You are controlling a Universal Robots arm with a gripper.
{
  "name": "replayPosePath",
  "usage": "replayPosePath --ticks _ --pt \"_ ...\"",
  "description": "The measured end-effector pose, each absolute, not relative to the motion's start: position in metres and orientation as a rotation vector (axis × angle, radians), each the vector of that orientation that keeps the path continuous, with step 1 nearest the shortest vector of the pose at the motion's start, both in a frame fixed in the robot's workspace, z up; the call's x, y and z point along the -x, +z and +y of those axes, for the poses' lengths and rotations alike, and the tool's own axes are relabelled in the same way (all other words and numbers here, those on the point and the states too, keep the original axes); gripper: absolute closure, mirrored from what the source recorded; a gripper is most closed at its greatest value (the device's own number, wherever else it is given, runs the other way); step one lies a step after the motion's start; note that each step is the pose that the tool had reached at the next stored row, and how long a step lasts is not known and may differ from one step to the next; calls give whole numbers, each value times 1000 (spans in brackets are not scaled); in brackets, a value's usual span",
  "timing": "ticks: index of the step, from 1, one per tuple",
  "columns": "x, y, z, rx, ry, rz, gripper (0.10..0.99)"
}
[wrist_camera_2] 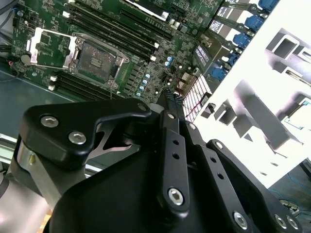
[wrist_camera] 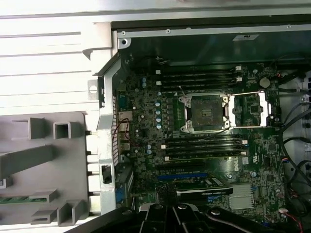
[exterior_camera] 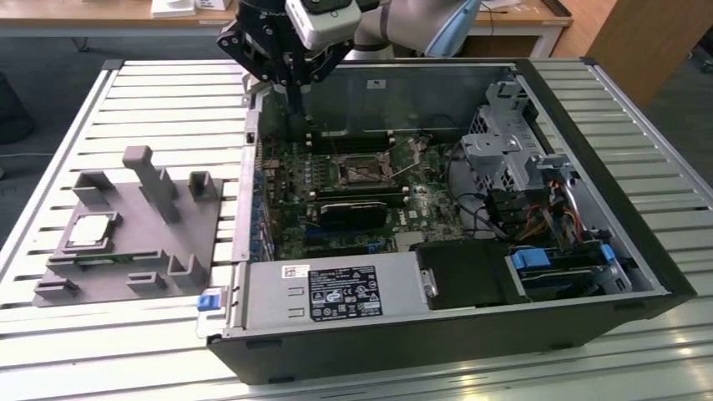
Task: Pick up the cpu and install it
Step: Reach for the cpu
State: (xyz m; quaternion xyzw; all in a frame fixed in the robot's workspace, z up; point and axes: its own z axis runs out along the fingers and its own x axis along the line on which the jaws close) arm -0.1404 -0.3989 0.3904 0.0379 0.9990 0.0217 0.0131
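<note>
Cpu [exterior_camera: 92, 230], one only, lay flat on the single gray fixture [exterior_camera: 123, 276] at the exterior view's left, outside the one open computer case [exterior_camera: 624, 209]. Both stood on the slatted table [exterior_camera: 167, 92]. The cpu sat near the fixture's left edge, with open air above it. One tall post [exterior_camera: 150, 180] rose beside it on the side nearer the case.

The one gripper [exterior_camera: 296, 113] hung over the far part of the case, near the wall facing the fixture and well apart from the cpu. In the second wrist view its two fingers [wrist_camera_2: 170, 141] were pressed together at the tip, with nothing pinched between them.

On the green board [wrist_camera: 146, 126] sat one socket [wrist_camera: 204, 112], uncovered, its metal frame [wrist_camera: 250, 109] swung open to one side. Long memory slots [wrist_camera: 199, 77] ran along two opposite sides of the socket. One black card [exterior_camera: 356, 213] lay just beyond the nearer slots, leaving the room above the socket free.
</note>
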Motion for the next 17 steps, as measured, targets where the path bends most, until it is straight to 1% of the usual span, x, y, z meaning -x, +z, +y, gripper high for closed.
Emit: replayPosePath --ticks 17 --pt "145 389 -399 -118 68 3112 980"
